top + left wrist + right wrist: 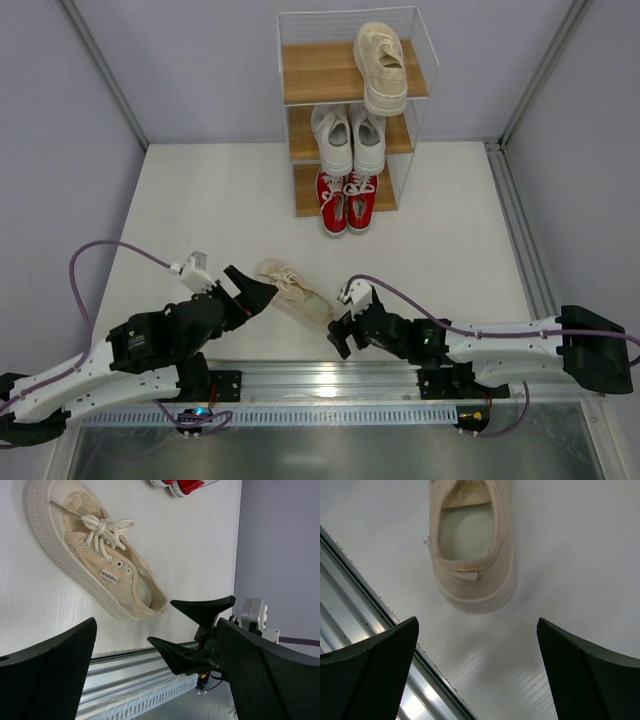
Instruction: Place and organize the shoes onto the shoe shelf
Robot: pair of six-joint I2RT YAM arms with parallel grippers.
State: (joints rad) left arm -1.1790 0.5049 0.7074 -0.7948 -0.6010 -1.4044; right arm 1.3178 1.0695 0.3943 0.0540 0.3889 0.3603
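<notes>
Tabletop (190, 200) is spread white ahead of both sets of fingers, and the shoe shelf (318, 72) is set at its far side, well apart from them. One beige shoe (382, 65) is laid on the top board. The white pair (348, 138) is lined up on the middle board and the red pair (347, 202) on the lowest, heels turned toward the arms. A second beige shoe (293, 293) is left on the table between the grippers, its long axis laid diagonally. Its toe is pointed at the left gripper (252, 288), just beside the fingers, and its heel is turned to the right gripper (343, 320), near but apart. Both sets of fingers are spread wide, and nothing is grasped.
</notes>
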